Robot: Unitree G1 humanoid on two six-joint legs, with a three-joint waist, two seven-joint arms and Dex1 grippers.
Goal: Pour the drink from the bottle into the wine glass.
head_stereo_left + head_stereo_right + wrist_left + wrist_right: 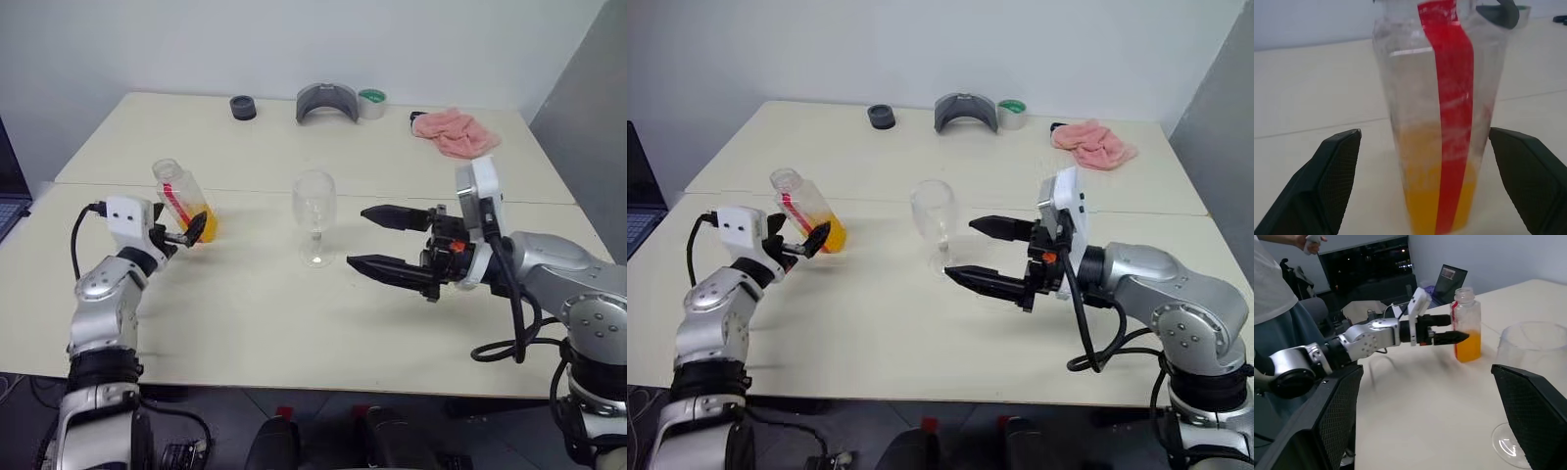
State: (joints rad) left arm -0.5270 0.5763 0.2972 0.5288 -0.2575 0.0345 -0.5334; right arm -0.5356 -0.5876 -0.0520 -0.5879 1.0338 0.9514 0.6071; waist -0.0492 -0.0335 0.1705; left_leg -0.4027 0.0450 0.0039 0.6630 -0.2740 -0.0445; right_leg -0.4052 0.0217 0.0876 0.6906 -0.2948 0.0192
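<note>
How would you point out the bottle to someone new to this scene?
On the table, look on the robot's left side, where the open left gripper straddles the bottle. It is clear and uncapped, with a red strip down its side and orange drink at the bottom; the nearby glass is empty.

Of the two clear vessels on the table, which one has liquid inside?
The bottle, on the robot's left: it holds orange drink at its bottom. The wine glass is empty.

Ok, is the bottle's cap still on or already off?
Off. The bottle ends in a bare open neck in the right wrist view, no cap on it. It stands upright with the drink filling only its lower part.
</note>
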